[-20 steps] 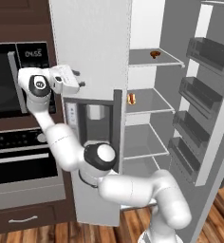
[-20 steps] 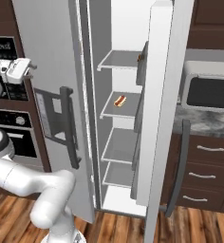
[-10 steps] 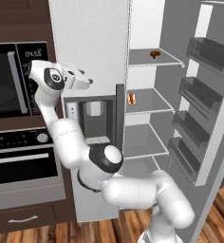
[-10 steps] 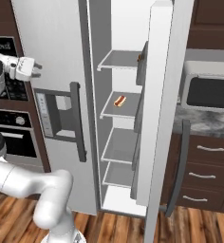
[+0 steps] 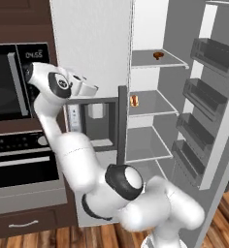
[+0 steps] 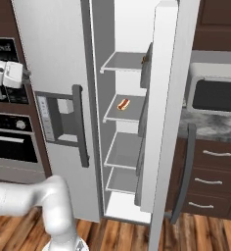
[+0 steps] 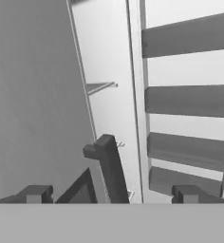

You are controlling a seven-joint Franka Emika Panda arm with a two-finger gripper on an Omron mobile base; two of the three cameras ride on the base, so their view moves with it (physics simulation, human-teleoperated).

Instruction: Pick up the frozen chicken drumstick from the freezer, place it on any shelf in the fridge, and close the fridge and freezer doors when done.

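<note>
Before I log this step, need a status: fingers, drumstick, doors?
Gripper open, empty, by freezer door. Freezer door shut. Drumstick on top fridge shelf. Fridge door wide open, nothing blocking it.

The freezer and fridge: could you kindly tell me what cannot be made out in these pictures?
- Freezer inside: both base views, hidden behind the freezer door.
- Brown lump on the top shelf: left base view, too small to identify; right base view, mostly behind a door bin.
</note>
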